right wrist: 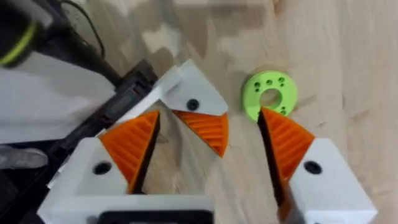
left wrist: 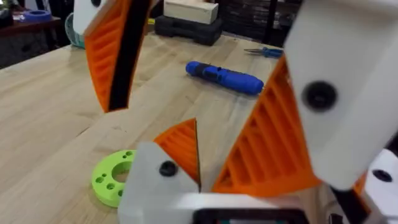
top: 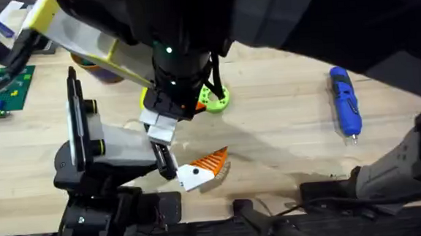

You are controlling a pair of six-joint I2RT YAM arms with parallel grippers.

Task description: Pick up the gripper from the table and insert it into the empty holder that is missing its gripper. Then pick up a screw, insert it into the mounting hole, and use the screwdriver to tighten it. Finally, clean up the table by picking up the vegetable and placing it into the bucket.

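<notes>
The wooden table (top: 285,143) is the biggest thing here. Over it hangs the right arm (top: 299,17), big and dark, reaching in to the middle.

The left end effector comes next. It is a white block on a black base with a thin black plate standing up. It sits to the left of the right end effector (right wrist: 209,118). One of its fingers, a white and orange wedge (right wrist: 193,99), is at the tip.

The right end effector is spread wide. Its two orange fingers (right wrist: 127,146) stand one on each side of that wedge. I cannot tell if they touch it. The left end effector (left wrist: 186,200) is spread too.

The blue screwdriver (top: 345,102) lies flat on the table, well apart from the right end effector, off to its right. A green circuit board (top: 4,88) lies far off to its left, past the left end effector.

I see no gripper lying loose on the table.

A small lime ring (top: 214,98) lies flat on the table just beside the right end effector, on the far side.
</notes>
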